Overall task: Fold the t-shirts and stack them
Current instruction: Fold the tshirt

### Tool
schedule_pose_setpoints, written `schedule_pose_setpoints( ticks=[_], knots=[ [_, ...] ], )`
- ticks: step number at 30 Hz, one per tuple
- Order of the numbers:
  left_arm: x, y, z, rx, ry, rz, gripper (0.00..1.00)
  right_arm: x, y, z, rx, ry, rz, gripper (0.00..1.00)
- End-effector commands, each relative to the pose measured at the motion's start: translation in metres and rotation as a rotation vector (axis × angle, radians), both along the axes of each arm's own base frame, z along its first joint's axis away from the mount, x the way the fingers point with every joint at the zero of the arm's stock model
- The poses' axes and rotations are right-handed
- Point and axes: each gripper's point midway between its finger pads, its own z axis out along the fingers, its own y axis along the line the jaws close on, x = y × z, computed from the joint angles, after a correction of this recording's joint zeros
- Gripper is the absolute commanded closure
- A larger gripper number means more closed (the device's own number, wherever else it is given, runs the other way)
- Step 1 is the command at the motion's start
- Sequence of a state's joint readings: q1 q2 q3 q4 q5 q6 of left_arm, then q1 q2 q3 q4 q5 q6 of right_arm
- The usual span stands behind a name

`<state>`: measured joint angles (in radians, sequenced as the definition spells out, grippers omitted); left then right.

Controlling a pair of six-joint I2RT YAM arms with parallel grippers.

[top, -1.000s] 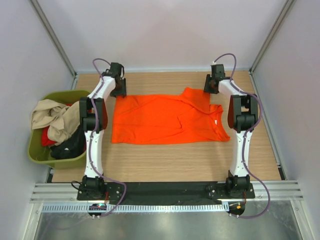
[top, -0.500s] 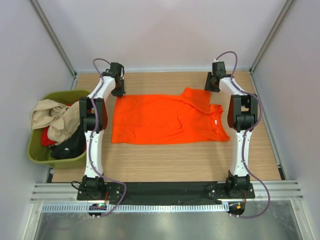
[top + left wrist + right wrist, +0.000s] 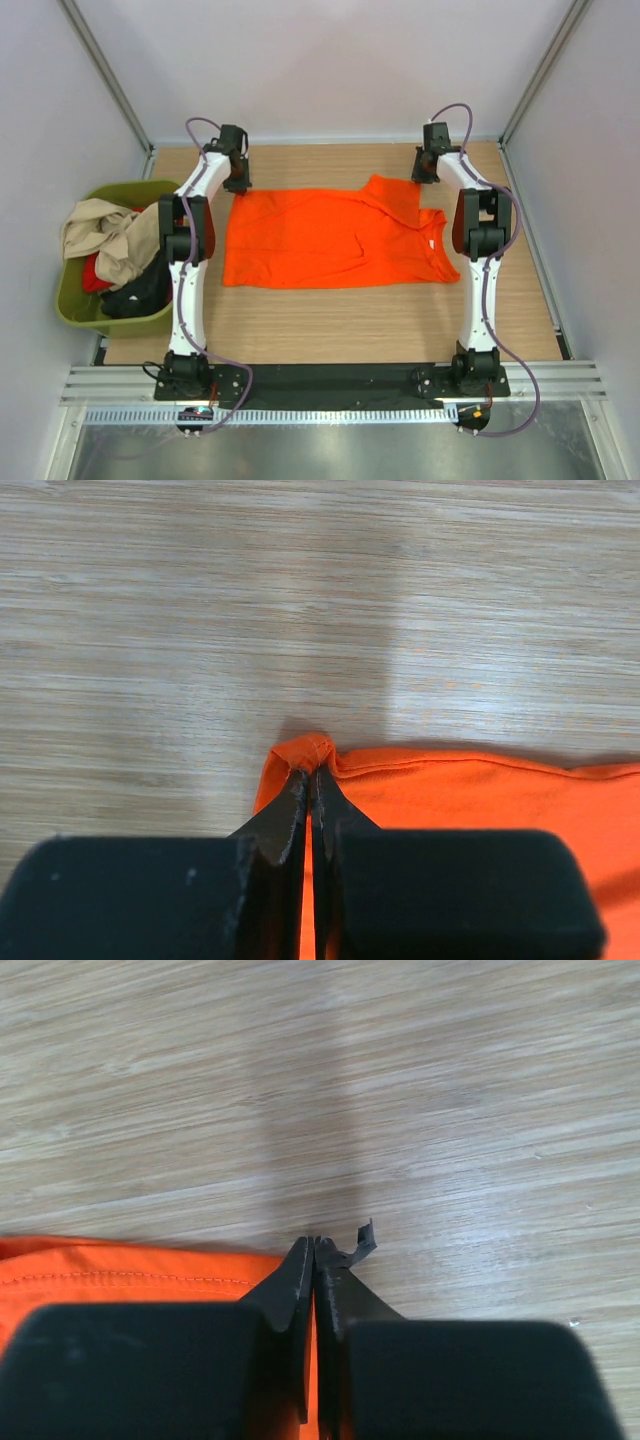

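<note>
Past the olive tub (image 3: 72,312) holding other t-shirts (image 3: 105,245), the left tool (image 3: 308,770) clamps the far hem corner of the orange t-shirt (image 3: 320,240), flat on the desk (image 3: 330,325), long axis left-to-right, neck pointing right, where the right tool (image 3: 314,1244) clamps its far sleeve edge.

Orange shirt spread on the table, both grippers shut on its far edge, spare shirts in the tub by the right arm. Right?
No: the tub of spare shirts sits by the left arm, per the top view. Rest holds: orange shirt spread on the table, left gripper and right gripper shut on its far edge.
</note>
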<state>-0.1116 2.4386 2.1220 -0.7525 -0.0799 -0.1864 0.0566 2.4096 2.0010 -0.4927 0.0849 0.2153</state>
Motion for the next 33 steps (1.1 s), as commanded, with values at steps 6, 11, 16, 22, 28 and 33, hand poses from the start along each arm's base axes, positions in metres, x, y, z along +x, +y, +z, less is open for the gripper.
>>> schedule_pose_setpoints(
  ticks=[6, 11, 16, 22, 28, 33],
  knots=[
    [0.01, 0.0, 0.054, -0.041, -0.116, 0.043, 1.0, 0.019, -0.002, 0.067, -0.02, -0.177, 0.012, 0.99],
    [0.009, -0.001, 0.07, -0.057, -0.151, 0.047, 1.0, 0.024, -0.006, 0.11, -0.034, -0.279, 0.0, 0.99],
    [0.005, -0.004, 0.074, -0.068, -0.151, 0.045, 1.0, 0.014, -0.003, 0.116, -0.017, -0.266, 0.006, 0.99],
    [-0.003, -0.001, 0.088, -0.059, -0.176, 0.045, 1.0, 0.005, -0.006, 0.135, -0.04, -0.332, 0.025, 0.99],
    [-0.013, 0.003, 0.105, -0.048, -0.205, 0.042, 1.0, 0.0, -0.011, 0.168, -0.073, -0.413, 0.027, 0.99],
    [-0.027, 0.01, 0.108, -0.018, -0.199, 0.04, 1.0, -0.015, -0.016, 0.19, -0.113, -0.468, 0.037, 0.99]
  ],
)
